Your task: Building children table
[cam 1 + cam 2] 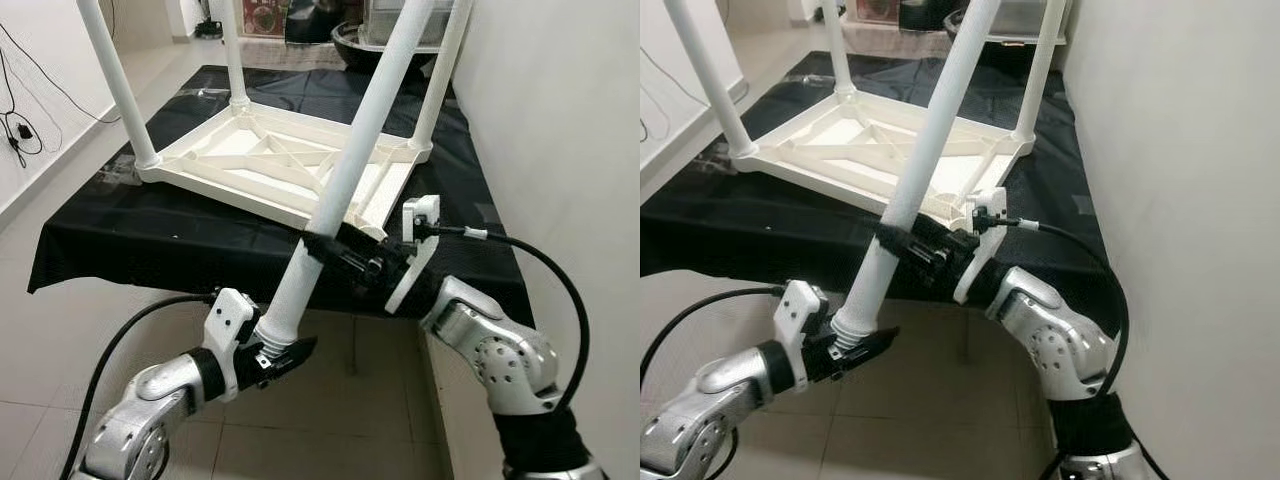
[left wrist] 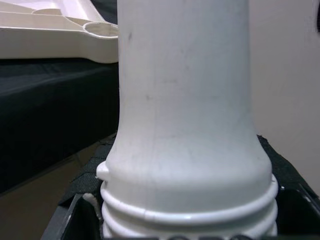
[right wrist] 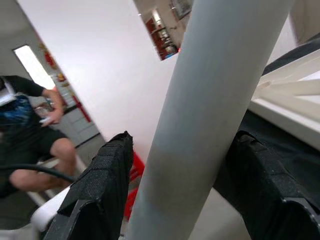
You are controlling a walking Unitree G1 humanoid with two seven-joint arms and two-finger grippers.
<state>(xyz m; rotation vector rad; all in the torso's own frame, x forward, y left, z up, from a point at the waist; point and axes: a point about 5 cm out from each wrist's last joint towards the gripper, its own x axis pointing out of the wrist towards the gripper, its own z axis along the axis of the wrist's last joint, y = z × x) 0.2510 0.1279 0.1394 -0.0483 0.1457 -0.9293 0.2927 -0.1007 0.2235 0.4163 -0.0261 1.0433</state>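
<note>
The loose leg [image 1: 345, 180] slants up and away over the upturned tabletop [image 1: 270, 165] on the desk [image 1: 120, 235]. Left pincer [image 1: 280, 352] clamps its threaded lower end; right pincer [image 1: 345, 255] is open around the shaft above. The empty corner socket [image 2: 100, 30] lies just beyond the right pincer.

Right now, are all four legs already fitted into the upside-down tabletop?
No: three legs stand in the tabletop, while the fourth leg is held off it by the left gripper alone.
</note>
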